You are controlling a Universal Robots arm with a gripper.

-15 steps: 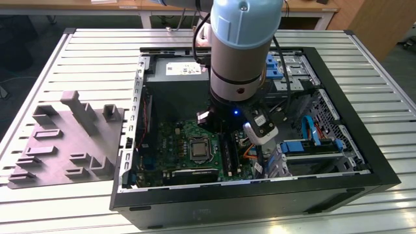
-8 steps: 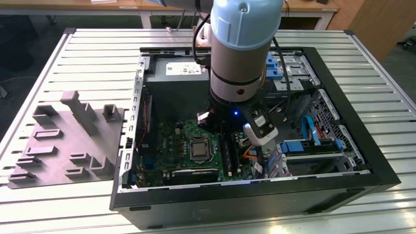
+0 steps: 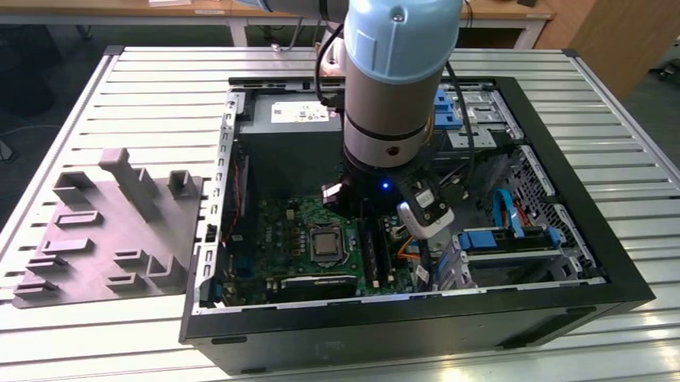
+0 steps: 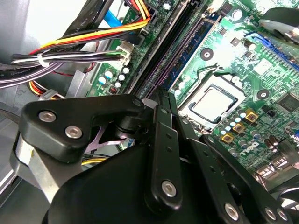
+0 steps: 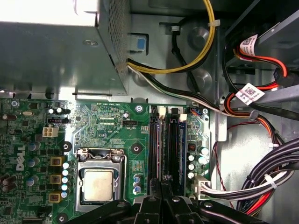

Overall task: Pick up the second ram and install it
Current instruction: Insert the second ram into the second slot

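The gripper (image 4: 162,93), fingers drawn together, reaches down into the computer case (image 3: 425,322). Its tips meet one end of the second ram (image 4: 195,43), which stands in a slot near the green board's (image 5: 105,123) cable-side edge. I cannot tell whether it pinches the stick.

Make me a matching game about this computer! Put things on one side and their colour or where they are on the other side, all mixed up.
Things:
1. grey tray
2. circuit board
3. processor
4. gripper

Colour or place:
A. green
B. over the long black slot strips
C. on the slatted table, outside the computer case
D. silver and square

Right pairs: 1-C, 2-A, 3-D, 4-B.
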